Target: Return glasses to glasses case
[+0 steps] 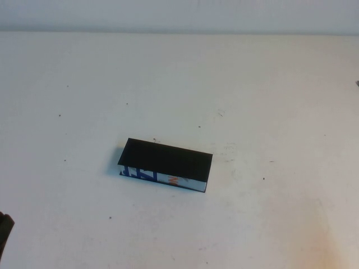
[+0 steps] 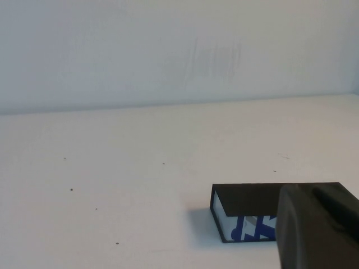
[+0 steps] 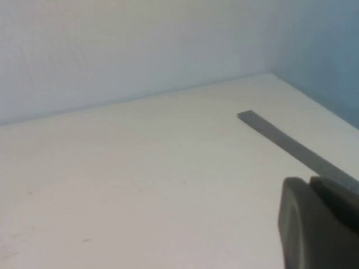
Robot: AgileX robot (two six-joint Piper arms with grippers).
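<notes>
The glasses case (image 1: 165, 165) lies near the middle of the table, a black box with its lid flat on top and a white front with blue and orange print. It also shows in the left wrist view (image 2: 247, 210). The glasses are out of view. My left gripper (image 2: 314, 193) is raised above the near left of the table (image 1: 4, 235), well apart from the case, fingers together and empty. My right gripper (image 3: 311, 185) is out of the high view, far to the right, fingers together and empty.
A white table (image 1: 252, 224) with small dark specks runs back to a pale wall. A thin grey strip (image 3: 291, 145) lies on the table near its right edge, beyond the right gripper.
</notes>
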